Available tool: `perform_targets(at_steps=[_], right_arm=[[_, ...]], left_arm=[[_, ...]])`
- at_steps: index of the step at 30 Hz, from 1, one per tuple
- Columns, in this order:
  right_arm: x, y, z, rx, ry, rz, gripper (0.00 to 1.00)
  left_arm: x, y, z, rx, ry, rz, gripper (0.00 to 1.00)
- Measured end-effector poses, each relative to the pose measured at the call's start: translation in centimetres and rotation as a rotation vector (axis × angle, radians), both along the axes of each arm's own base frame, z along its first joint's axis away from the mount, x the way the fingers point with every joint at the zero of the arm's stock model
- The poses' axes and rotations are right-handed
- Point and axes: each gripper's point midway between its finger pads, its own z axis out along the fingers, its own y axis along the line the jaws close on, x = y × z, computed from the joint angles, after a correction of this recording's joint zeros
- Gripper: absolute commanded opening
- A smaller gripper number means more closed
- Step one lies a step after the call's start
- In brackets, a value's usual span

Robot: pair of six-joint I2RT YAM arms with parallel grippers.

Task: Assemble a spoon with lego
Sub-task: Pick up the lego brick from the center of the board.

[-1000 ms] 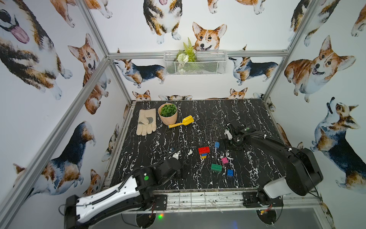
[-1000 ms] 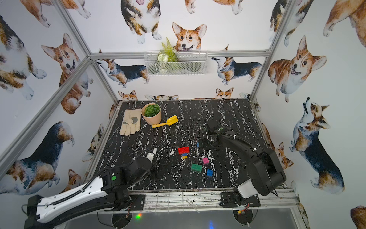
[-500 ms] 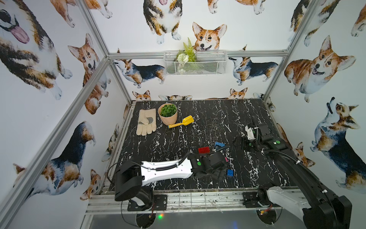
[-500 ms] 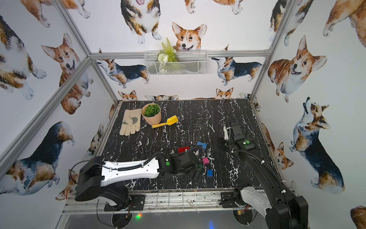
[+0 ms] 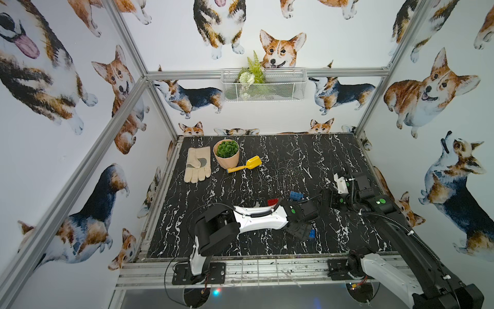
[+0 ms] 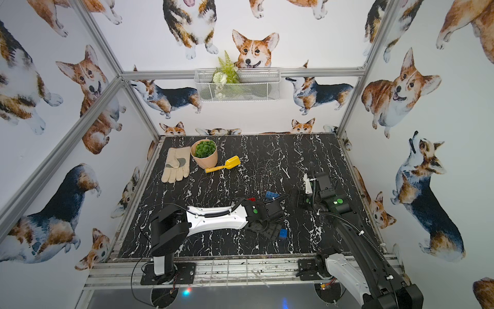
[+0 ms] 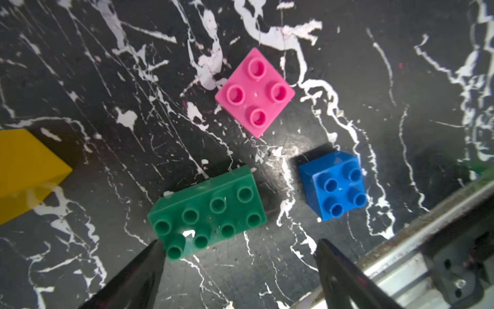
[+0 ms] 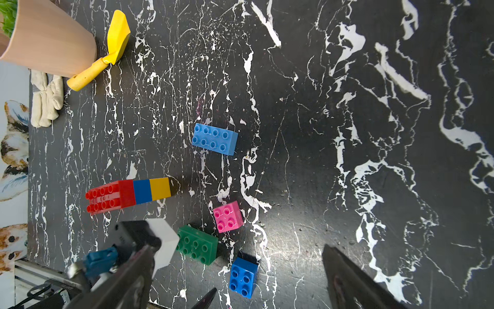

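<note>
Corgi-print walls; black marbled tabletop; basket, possibly plastic fern.

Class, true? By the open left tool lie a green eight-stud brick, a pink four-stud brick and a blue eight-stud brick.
No: the left wrist view shows four studs on the blue brick, not eight. The green brick, pink brick and open left tool are as stated.
</note>
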Motion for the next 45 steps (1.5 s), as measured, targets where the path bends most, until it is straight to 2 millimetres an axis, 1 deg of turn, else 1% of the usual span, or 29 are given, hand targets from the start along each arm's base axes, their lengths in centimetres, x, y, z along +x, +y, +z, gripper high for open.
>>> perform_targets(at_steps=[3, 6, 16, 23, 27, 31, 34, 35, 38, 42, 45], right_arm=[[-0.1, 0.2, 0.0, 0.009, 0.003, 0.008, 1.0], [-0.2, 0.2, 0.0, 0.012, 0.004, 0.012, 1.0], [-0.1, 0.0, -0.3, 0.008, 0.011, -0.003, 1.0], [0.1, -0.5, -0.5, -0.011, 0.009, -0.03, 1.0], [0.1, -0.6, -0.7, -0.014, 0.012, -0.036, 1.0], [0.1, -0.6, -0.8, -0.017, 0.014, -0.038, 1.0], [0.2, -0.6, -0.8, -0.015, 0.012, -0.038, 1.0], [0.2, -0.4, -0.7, -0.008, 0.011, -0.032, 1.0], [0.2, -0.3, -0.7, -0.004, 0.008, -0.03, 1.0], [0.2, -0.3, -0.7, 0.0, 0.008, -0.027, 1.0], [0.2, -0.1, -0.6, 0.009, 0.007, -0.02, 1.0]], left_arm=[[0.3, 0.8, -0.7, 0.04, 0.001, 0.011, 0.91], [0.7, 1.3, -0.9, 0.067, -0.006, 0.02, 0.91], [1.5, 1.0, -1.3, 0.111, -0.023, 0.031, 0.89], [2.1, 0.4, -1.7, 0.115, -0.022, 0.041, 0.84], [2.3, 0.4, -1.9, 0.117, -0.019, 0.048, 0.78], [2.7, 0.4, -2.0, 0.117, -0.018, 0.057, 0.66], [2.9, 0.4, -2.0, 0.112, -0.018, 0.061, 0.6], [2.9, 0.4, -2.0, 0.11, -0.017, 0.065, 0.57], [2.9, 0.4, -2.0, 0.111, -0.017, 0.064, 0.53], [2.8, 0.5, -2.0, 0.111, -0.016, 0.063, 0.52], [2.7, 0.7, -2.0, 0.108, -0.014, 0.059, 0.48]])
